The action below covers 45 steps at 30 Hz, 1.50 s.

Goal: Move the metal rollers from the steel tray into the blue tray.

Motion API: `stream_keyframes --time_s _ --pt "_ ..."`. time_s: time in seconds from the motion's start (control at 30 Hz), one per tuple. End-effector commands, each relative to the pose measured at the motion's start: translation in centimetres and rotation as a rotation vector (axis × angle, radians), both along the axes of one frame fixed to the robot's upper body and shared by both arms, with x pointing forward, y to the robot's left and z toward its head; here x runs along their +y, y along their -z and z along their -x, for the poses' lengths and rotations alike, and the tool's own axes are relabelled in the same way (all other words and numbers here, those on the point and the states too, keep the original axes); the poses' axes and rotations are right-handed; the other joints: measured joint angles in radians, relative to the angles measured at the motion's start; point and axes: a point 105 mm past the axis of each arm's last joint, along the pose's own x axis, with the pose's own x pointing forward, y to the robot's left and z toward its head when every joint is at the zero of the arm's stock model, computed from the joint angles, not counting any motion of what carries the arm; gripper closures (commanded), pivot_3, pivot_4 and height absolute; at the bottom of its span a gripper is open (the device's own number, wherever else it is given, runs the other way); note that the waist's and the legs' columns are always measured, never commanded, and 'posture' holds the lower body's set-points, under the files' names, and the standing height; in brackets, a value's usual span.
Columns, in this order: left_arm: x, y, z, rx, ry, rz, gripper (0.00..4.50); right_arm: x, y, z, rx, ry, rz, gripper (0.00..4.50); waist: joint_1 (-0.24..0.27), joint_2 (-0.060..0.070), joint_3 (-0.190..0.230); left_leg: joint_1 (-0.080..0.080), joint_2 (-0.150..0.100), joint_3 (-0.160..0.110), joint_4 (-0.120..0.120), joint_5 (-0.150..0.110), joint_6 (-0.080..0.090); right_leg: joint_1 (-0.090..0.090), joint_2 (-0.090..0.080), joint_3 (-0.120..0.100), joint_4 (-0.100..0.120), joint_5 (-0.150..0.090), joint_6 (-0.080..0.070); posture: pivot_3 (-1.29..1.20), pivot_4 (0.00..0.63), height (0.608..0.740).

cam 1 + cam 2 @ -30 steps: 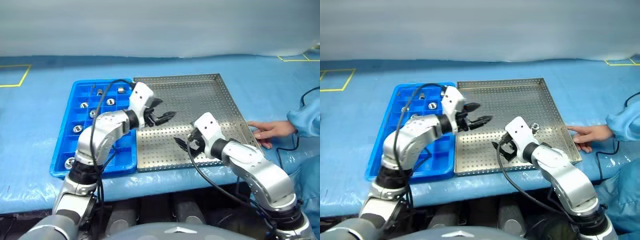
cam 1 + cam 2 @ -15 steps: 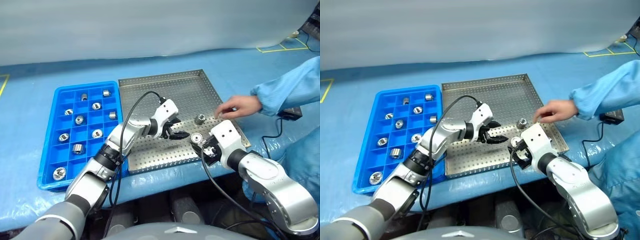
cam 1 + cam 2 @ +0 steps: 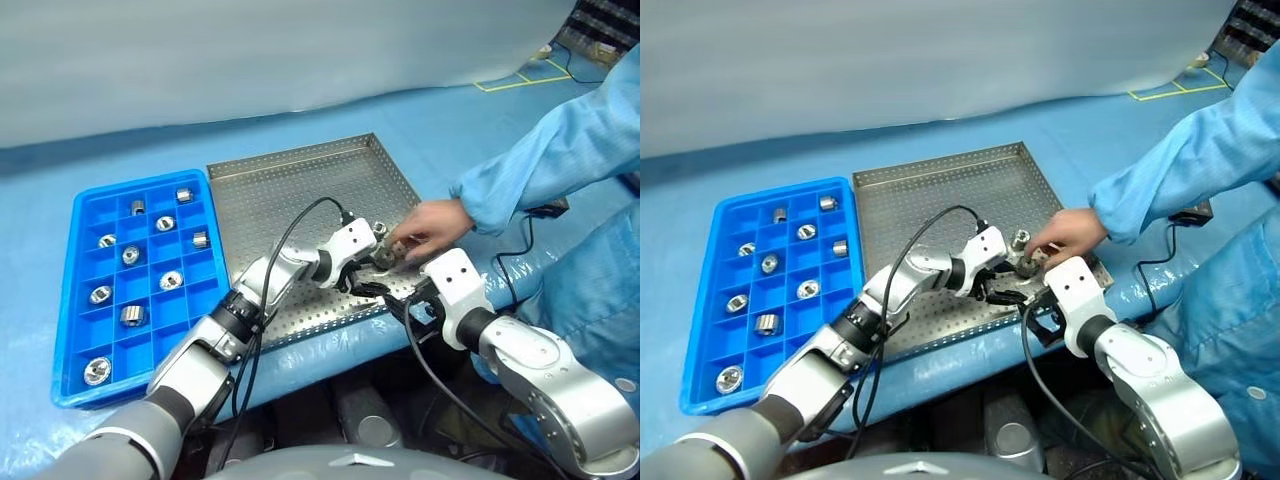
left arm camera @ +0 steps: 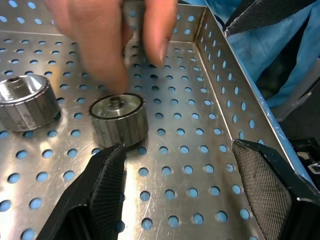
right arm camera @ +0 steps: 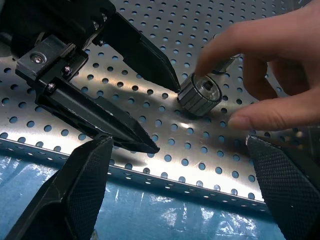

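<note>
The left hand (image 3: 366, 277) has come down to a roller (image 4: 119, 119) in the steel tray (image 3: 290, 190), fingers apart; a person's hand (image 3: 428, 228) now touches it. The right hand (image 5: 185, 195) is open.

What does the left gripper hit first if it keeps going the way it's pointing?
Probably the metal roller standing on the steel tray, just ahead of one finger of the open left gripper. The person's hand is right behind it, fingertips at the roller; depth is unclear.

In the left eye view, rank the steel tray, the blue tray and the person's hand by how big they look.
1. steel tray
2. blue tray, somewhat smaller
3. person's hand, much smaller
</note>
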Motion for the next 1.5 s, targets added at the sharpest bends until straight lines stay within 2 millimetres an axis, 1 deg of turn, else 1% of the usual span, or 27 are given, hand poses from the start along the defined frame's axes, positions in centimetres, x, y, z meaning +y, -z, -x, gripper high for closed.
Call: stream_keyframes --time_s 0.03,0.27,0.57,0.7,0.87,0.97,1.07,1.2,1.3,1.37,1.5 --pt "-0.5 -1.1 -0.1 -0.039 0.011 0.028 0.82 0.0 -1.3 -0.1 -0.060 0.011 -0.002 0.00 -0.007 0.000 0.000 0.000 0.000 0.000 0.000 0.000 0.000 0.000 0.000 0.000 0.000 0.000 0.000 -0.42 0.150 0.740" --pt "-0.1 -1.1 -0.4 -0.043 -0.011 0.021 0.82 0.3 -1.2 -0.4 -0.063 0.008 -0.014 0.00 -0.018 0.000 0.000 0.000 0.000 0.000 0.000 0.000 0.000 0.000 0.000 0.001 0.000 0.000 0.001 -0.41 0.150 0.740" --pt "0.7 -1.3 -1.0 -0.056 -0.043 0.020 0.82 0.6 -1.3 -0.9 -0.073 -0.005 -0.019 0.00 -0.014 0.000 0.000 0.000 0.000 0.000 -0.001 0.000 0.000 0.000 0.000 0.001 0.000 0.000 0.001 -0.38 0.150 0.740" --pt "1.6 -1.7 -1.3 -0.060 -0.078 0.036 0.82 0.7 -1.4 -1.1 -0.077 -0.012 -0.020 0.00 -0.013 0.000 0.000 0.000 0.000 0.000 -0.001 0.000 0.000 0.000 0.000 0.001 0.000 0.000 0.002 -0.38 0.150 0.740" --pt "2.5 -1.5 -1.2 -0.055 -0.095 0.029 0.82 0.9 -1.4 -1.4 -0.080 -0.022 -0.021 0.00 -0.008 0.000 0.000 0.000 0.000 0.000 -0.001 0.000 0.000 0.000 0.000 0.002 0.000 0.000 0.002 -0.35 0.150 0.740" --pt "2.5 -2.3 -0.8 -0.035 -0.090 0.073 0.82 1.0 -1.4 -1.5 -0.085 -0.028 -0.022 0.00 0.000 0.000 0.000 0.000 0.000 0.000 -0.001 0.000 0.000 0.000 0.000 0.002 0.000 0.000 0.002 -0.34 0.150 0.740" --pt "2.5 -4.2 -0.1 -0.015 -0.069 0.159 0.82 1.1 -1.5 -1.8 -0.090 -0.031 -0.024 0.00 0.004 0.000 0.000 0.000 0.000 0.000 -0.001 0.000 0.000 -0.001 0.000 0.002 0.000 0.000 0.002 -0.34 0.150 0.740" --pt "3.7 -5.7 -0.3 -0.045 -0.111 0.197 0.82 1.2 -1.5 -1.9 -0.093 -0.033 -0.026 0.00 0.008 0.000 0.000 0.000 0.000 0.000 -0.001 0.000 0.000 0.000 0.000 0.002 0.000 0.000 0.002 -0.34 0.150 0.740" --pt "5.7 -6.8 -2.2 -0.085 -0.246 0.220 0.82 1.4 -1.4 -1.9 -0.092 -0.041 -0.033 0.00 0.009 0.000 0.000 0.001 0.000 0.000 -0.001 0.000 0.000 0.000 0.000 0.002 0.001 0.000 0.002 -0.33 0.150 0.740" --pt "7.1 -6.7 -3.3 -0.118 -0.330 0.194 0.82 1.6 -1.4 -2.0 -0.092 -0.049 -0.040 0.00 0.009 0.000 0.000 0.001 0.000 0.000 0.000 0.000 0.000 0.000 0.001 0.002 0.001 0.000 0.002 -0.33 0.150 0.740" --pt "10.0 -5.1 -4.6 -0.178 -0.433 0.049 0.82 2.3 -1.2 -2.1 -0.086 -0.070 -0.052 0.00 0.014 0.000 0.000 0.001 0.000 0.000 0.000 0.000 0.000 0.000 0.002 0.003 0.001 0.001 0.002 -0.32 0.150 0.740"
